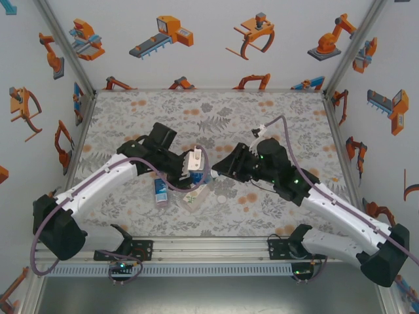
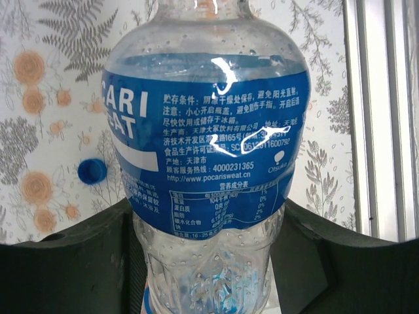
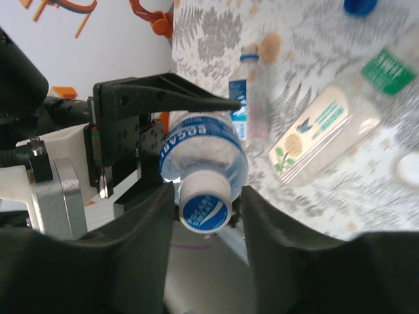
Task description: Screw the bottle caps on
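My left gripper (image 1: 194,163) is shut on a slim clear bottle (image 2: 206,150) with a blue label, holding it above the table with its neck toward the right arm. A white cap (image 3: 204,204) with a blue logo sits on that bottle's neck. My right gripper (image 3: 207,193) stands around this cap, open, with a small gap on each side. A second slim bottle (image 3: 249,104) and the wider bottle (image 3: 334,127) with a green neck ring lie on the table. A loose white cap (image 3: 409,169) and a loose blue cap (image 2: 91,171) lie on the cloth.
The floral tablecloth (image 1: 216,111) covers the whole table. The lying slim bottle (image 1: 160,191) and the wider bottle (image 1: 195,198) rest just below the two grippers, between the middle of the table and the front edge. White walls with metal posts (image 1: 337,59) close in the back and sides.
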